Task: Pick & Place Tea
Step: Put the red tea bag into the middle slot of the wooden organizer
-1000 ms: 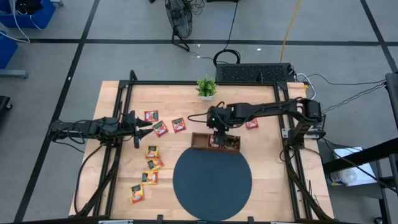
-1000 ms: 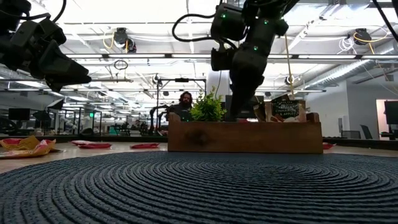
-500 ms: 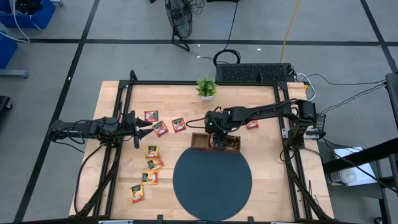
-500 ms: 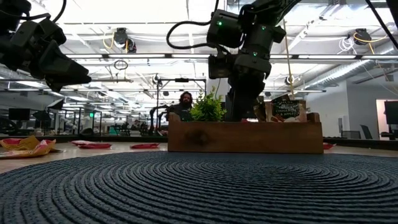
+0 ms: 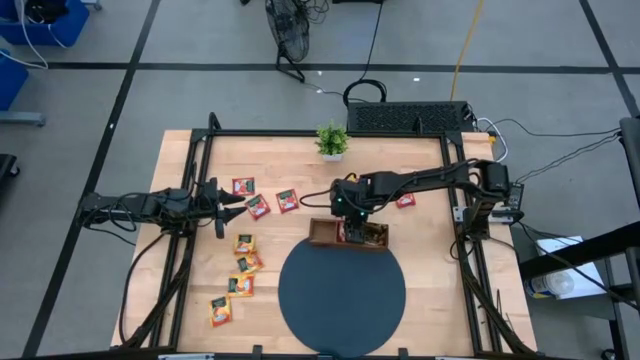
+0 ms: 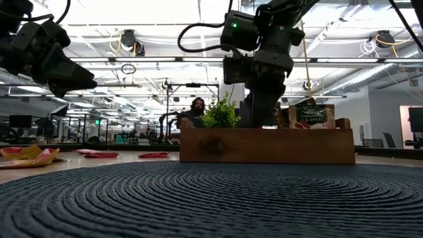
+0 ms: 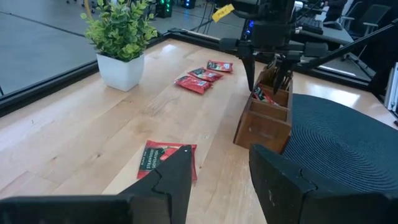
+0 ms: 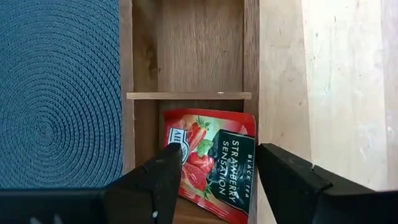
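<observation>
Working from the worktop (image 5: 420,260) down, we note the round mat (image 5: 341,292) touching the wooden tray (image 5: 347,234), keeping the drop point central. The right gripper (image 5: 349,228) hangs over the tray's middle compartment, jaws apart and empty; a red strawberry sachet (image 8: 211,163) lies below. The left gripper (image 5: 228,204) waits, jaws apart, beside loose red sachets (image 5: 258,206); yellow-orange sachets (image 5: 243,262) lie nearer the front.
</observation>
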`<state>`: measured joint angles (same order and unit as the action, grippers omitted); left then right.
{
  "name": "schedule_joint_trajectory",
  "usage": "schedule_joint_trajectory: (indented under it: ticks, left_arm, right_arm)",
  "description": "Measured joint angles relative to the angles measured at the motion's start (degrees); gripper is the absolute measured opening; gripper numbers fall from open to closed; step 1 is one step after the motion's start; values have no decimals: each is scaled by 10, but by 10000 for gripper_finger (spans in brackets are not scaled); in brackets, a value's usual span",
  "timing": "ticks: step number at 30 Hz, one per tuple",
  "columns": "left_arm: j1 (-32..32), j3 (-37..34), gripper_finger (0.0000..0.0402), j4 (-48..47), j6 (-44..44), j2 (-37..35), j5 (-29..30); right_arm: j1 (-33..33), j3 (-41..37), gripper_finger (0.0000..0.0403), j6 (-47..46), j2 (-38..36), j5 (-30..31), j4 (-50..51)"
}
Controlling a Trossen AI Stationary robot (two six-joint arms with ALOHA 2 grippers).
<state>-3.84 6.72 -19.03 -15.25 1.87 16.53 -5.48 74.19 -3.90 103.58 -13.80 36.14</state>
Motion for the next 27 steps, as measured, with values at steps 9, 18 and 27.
schedule_joint_trajectory:
  ticks: [9, 18, 27]
  left_arm:
    - [0, 0, 161, 0, 0, 0, 0]
    - [0, 0, 161, 0, 0, 0, 0]
    - [0, 0, 161, 0, 0, 0, 0]
  right_arm:
    - [0, 0, 192, 1, -7, 2, -8]
    - [10, 0, 192, 1, -9, 0, -3]
    - [12, 0, 182, 1, -9, -20, 1]
